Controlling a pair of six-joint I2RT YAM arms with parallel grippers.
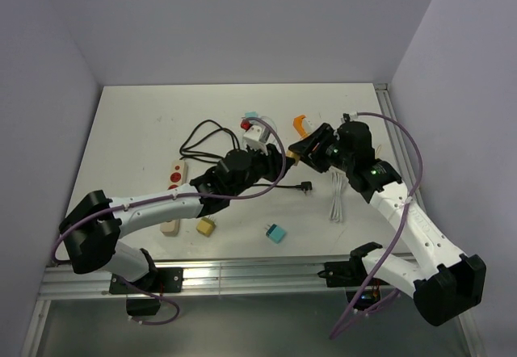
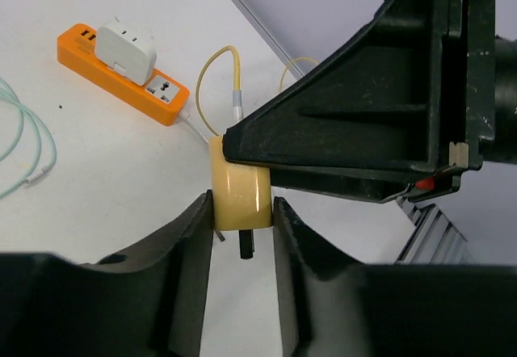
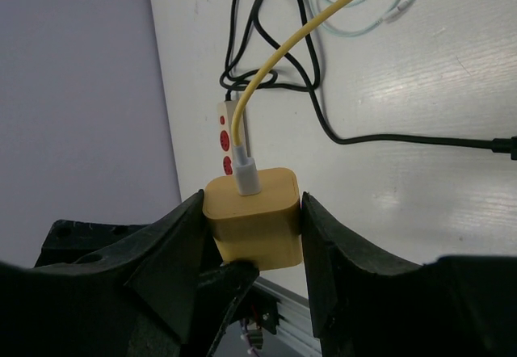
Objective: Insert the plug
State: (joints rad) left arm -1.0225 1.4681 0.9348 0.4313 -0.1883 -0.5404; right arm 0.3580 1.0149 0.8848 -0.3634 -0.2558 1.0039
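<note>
I have the yellow plug (image 2: 240,195) pinched twice over. My left claw (image 2: 242,209) presses its two side faces, and the right claw (image 3: 252,212) clamps it at the cable end. In the left wrist view its prongs point toward the bottom of the frame. The orange power strip (image 2: 121,70) lies on the worktop (image 2: 81,179) in the upper left, well apart, running diagonally with its free socket at the end nearest the plug. Only the yellow cable (image 2: 212,74) loops between them.

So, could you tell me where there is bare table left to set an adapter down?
The table is bare at its far-left corner, left of the black cable, and along the far edge behind the orange strip. A smaller gap lies between the teal adapter and the white cable. The middle, around the black plug, is crowded.
</note>
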